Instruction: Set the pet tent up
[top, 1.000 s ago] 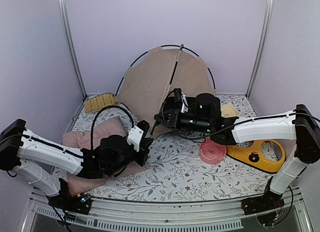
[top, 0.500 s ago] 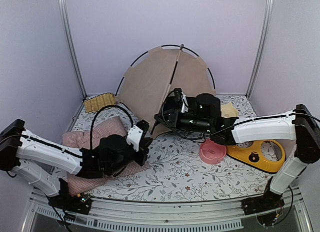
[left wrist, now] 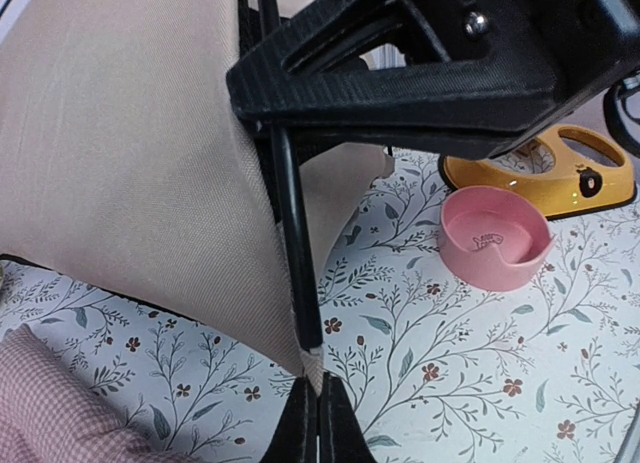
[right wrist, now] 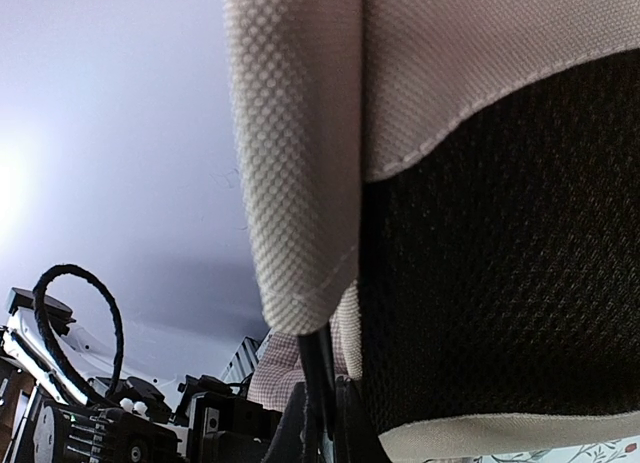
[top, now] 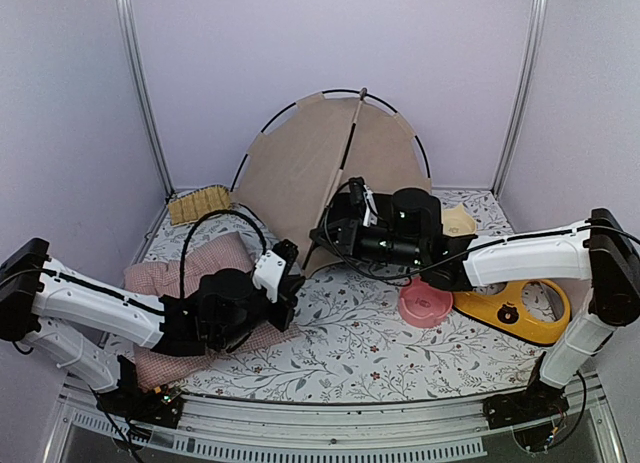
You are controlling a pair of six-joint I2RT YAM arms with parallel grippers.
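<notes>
The beige-tan pet tent [top: 300,168] stands upright at the back with thin black poles arching over it. My left gripper [top: 292,251] is shut on the white tab at the tent's lower corner [left wrist: 318,375], where a black pole [left wrist: 290,213] ends. My right gripper [top: 335,228] is shut on a black pole [right wrist: 318,383] at the tent's front, under beige fabric [right wrist: 300,133] and the black mesh panel [right wrist: 500,233]. The right gripper's black body also fills the top of the left wrist view [left wrist: 420,53].
A pink checked cushion [top: 190,273] lies under my left arm. A pink bowl [top: 425,303] and a yellow holder [top: 515,308] lie at the right. A woven tan mat [top: 200,203] sits at the back left. White frame posts stand at both back corners.
</notes>
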